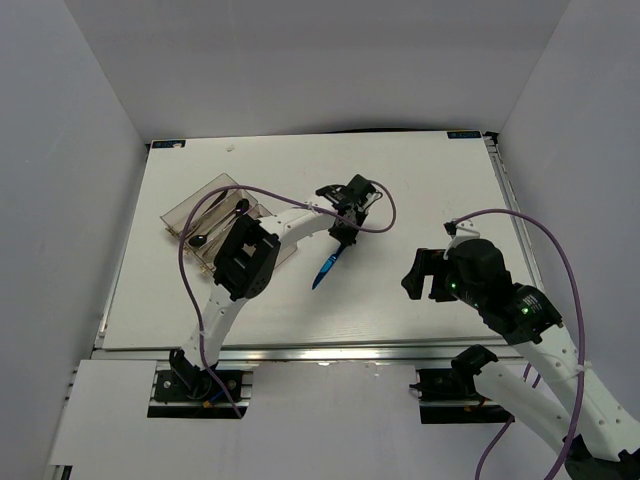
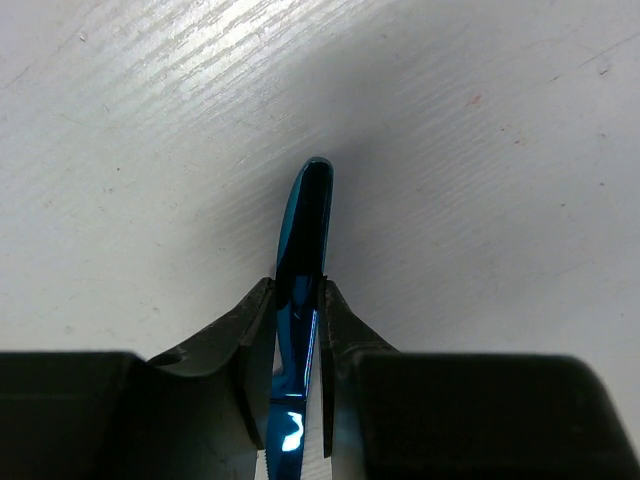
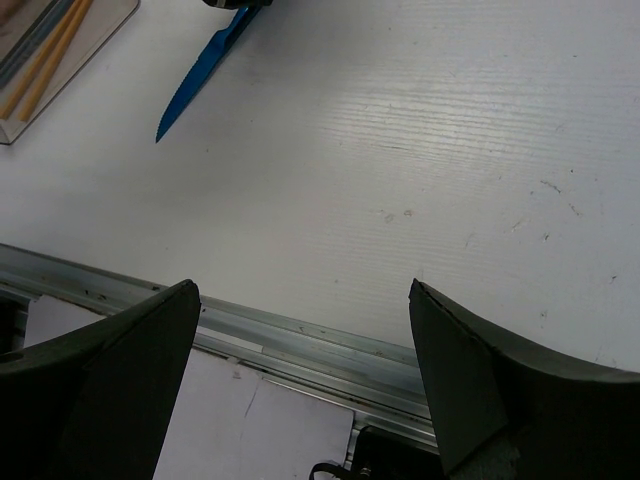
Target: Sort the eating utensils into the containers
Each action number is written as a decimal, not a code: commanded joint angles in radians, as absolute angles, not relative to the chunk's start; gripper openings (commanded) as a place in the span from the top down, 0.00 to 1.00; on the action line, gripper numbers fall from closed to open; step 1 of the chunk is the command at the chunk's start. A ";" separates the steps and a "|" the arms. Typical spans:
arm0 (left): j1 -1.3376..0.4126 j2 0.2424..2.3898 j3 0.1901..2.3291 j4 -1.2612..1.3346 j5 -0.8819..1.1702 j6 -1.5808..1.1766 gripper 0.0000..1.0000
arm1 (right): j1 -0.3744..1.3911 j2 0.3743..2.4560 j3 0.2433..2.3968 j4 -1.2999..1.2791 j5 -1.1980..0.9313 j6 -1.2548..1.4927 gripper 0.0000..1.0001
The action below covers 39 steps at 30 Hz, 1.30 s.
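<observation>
My left gripper (image 1: pixel 341 236) is shut on the blue knife (image 1: pixel 327 268) near the table's middle. In the left wrist view both fingers (image 2: pixel 258 318) clamp the knife (image 2: pixel 305 210) by its handle, just over the white table, and its serrated blade runs back between them. The clear organiser tray (image 1: pixel 183 210) lies at the left with black spoons (image 1: pixel 201 240) inside, partly hidden by the left arm. My right gripper (image 1: pixel 413 272) is open and empty over the near right of the table. Its wrist view shows the knife (image 3: pixel 200 75) and the tray corner (image 3: pixel 100 30) holding orange sticks (image 3: pixel 45 55).
The metal rail (image 3: pixel 300 340) of the table's near edge runs under the right gripper. Purple cables (image 1: pixel 540 235) loop above both arms. White walls enclose the table on three sides.
</observation>
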State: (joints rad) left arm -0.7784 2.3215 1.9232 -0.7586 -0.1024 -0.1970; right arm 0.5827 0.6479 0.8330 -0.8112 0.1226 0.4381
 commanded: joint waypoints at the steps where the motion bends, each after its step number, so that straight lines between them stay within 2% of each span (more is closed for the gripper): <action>1: -0.782 2.313 1.927 -0.741 -0.124 -0.201 1.00 | 0.577 0.641 0.827 -0.778 0.109 0.437 0.11; 5: -0.782 2.324 1.913 -0.732 -0.132 -0.199 1.00 | 0.577 0.641 0.828 -0.778 0.110 0.437 0.11; 9: -0.784 2.326 1.884 -0.723 -0.130 -0.192 0.80 | 0.578 0.641 0.828 -0.779 0.112 0.437 0.11; 10: -0.784 2.327 1.879 -0.724 -0.130 -0.190 0.70 | 0.577 0.643 0.827 -0.779 0.112 0.437 0.11; 13: -0.788 2.336 1.871 -0.727 -0.132 -0.187 0.61 | 0.578 0.641 0.827 -0.779 0.112 0.437 0.11; 22: -0.790 2.378 1.873 -0.730 -0.110 -0.192 0.59 | 0.577 0.638 0.830 -0.784 0.117 0.437 0.11; 25: -0.793 2.382 1.868 -0.736 -0.113 -0.190 0.59 | 0.578 0.637 0.833 -0.784 0.118 0.437 0.11; 28: -0.798 2.381 1.853 -0.739 -0.121 -0.190 0.68 | 0.578 0.635 0.834 -0.785 0.117 0.439 0.11; 32: -0.802 2.379 1.821 -0.730 -0.115 -0.192 0.70 | 0.578 0.634 0.833 -0.784 0.114 0.440 0.11; 36: -0.802 2.376 1.799 -0.721 -0.094 -0.196 0.84 | 0.578 0.635 0.836 -0.784 0.109 0.443 0.11; 37: -0.801 2.375 1.802 -0.721 -0.091 -0.195 0.97 | 0.578 0.632 0.833 -0.782 0.109 0.445 0.11; 39: -0.802 2.362 1.805 -0.723 -0.094 -0.198 1.00 | 0.578 0.627 0.827 -0.773 0.103 0.446 0.11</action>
